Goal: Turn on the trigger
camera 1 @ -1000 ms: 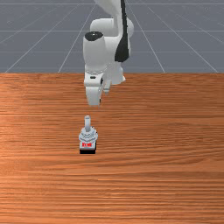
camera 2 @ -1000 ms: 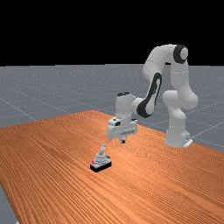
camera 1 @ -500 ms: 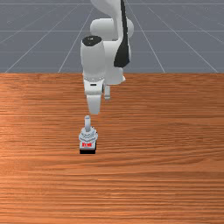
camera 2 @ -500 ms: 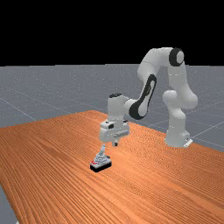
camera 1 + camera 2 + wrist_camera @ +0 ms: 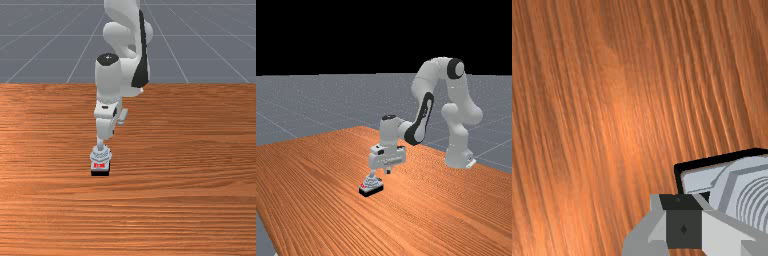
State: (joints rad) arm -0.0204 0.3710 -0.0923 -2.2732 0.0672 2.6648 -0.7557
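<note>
My gripper hangs low over the table in the far view, just to the right of the joystick-like trigger. The device is light grey with ribbed rings, a black base and a red mark. In the front view its body stands upright below my hand, whose lower end overlaps the top of the short lever. Contact between hand and lever cannot be told. In the wrist view the gripper partly covers a corner of the grey ribbed device.
Orange-brown wooden table surrounds the device on all sides. The arm's base stands at the far view's right, by the table's edge. My forearm reaches from there above the tabletop.
My hand has come forward toward the device and then lower, now overlapping the lever's top in the front view. It has also turned a little. The device stands where it was.
</note>
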